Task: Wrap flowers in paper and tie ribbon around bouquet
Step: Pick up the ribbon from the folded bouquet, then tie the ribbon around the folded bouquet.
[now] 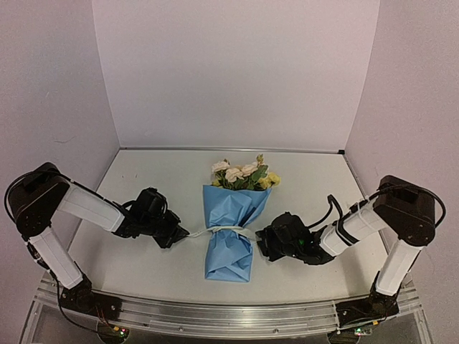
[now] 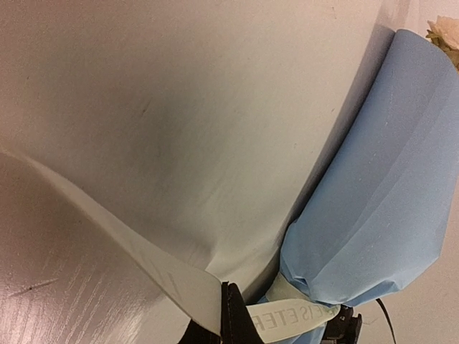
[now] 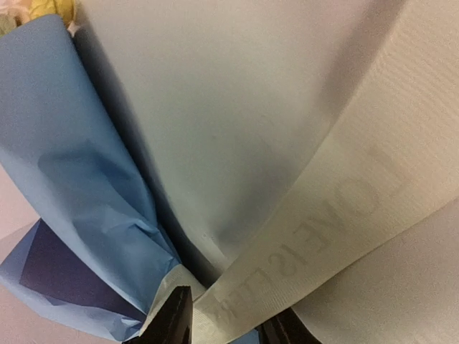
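Note:
The bouquet [image 1: 229, 222] lies in the middle of the table, flowers [image 1: 242, 174] pointing to the back, wrapped in light blue paper [image 1: 228, 254]. The cream ribbon [image 1: 226, 230] circles its waist. My left gripper [image 1: 176, 235] is just left of the waist, shut on one ribbon end [image 2: 301, 315]; a loose length [image 2: 107, 229] trails left of the paper [image 2: 380, 201]. My right gripper [image 1: 265, 241] is at the waist's right side, jaws partly apart with the lettered ribbon [image 3: 337, 215] lying between its fingers [image 3: 172, 319]. The paper [image 3: 79, 165] shows its navy face low down.
The white table [image 1: 143, 179] is boxed in by white walls [image 1: 237, 72] at the back and both sides. A metal rail [image 1: 229, 315] with the arm bases runs along the near edge. Both arms reach inward low over the table.

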### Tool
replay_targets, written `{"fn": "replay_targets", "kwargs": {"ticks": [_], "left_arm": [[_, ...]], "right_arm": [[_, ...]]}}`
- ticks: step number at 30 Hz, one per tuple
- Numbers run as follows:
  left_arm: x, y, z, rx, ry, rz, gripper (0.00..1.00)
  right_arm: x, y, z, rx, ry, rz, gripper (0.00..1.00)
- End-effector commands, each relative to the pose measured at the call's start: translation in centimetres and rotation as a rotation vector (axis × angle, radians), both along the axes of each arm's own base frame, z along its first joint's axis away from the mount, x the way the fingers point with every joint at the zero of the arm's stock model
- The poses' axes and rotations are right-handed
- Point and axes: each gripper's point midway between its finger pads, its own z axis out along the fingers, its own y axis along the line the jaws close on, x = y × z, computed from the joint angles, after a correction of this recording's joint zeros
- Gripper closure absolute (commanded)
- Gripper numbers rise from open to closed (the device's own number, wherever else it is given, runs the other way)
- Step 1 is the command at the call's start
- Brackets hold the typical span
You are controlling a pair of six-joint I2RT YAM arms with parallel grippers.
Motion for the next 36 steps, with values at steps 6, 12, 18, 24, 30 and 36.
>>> {"fn": "replay_targets", "kwargs": {"ticks": [6, 12, 18, 24, 30, 36], "left_arm": [[3.3, 1.1, 3.0, 0.055, -0.187, -0.031, 1.0], [4.4, 3.8, 2.6, 0.187, -0.239, -0.012, 1.0], [4.3, 10.7, -0.5, 0.251, -0.173, 0.108, 1.0], [4.4, 15.7, -1.1, 0.262, -0.142, 0.197, 1.0], [5.2, 16.8, 0.6, 0.279, -0.176, 0.215, 1.0], [5.1, 17.7, 1.1, 0.273, -0.168, 0.247, 1.0]], "right_arm": [[1.0, -5.6, -1.7, -0.275, -0.043, 0.0, 1.0], [0.9, -9.2, 0.7, -0.504, -0.064, 0.055, 1.0], [-1.1, -16.5, -0.5, -0.691, 0.017, 0.017, 1.0], [-2.3, -21.0, -0.1, -0.772, 0.059, -0.029, 1.0], [-2.6, -22.6, 1.2, -0.833, 0.063, -0.018, 1.0], [-3.0, -23.6, 1.9, -0.864, 0.093, 0.001, 1.0]]}}
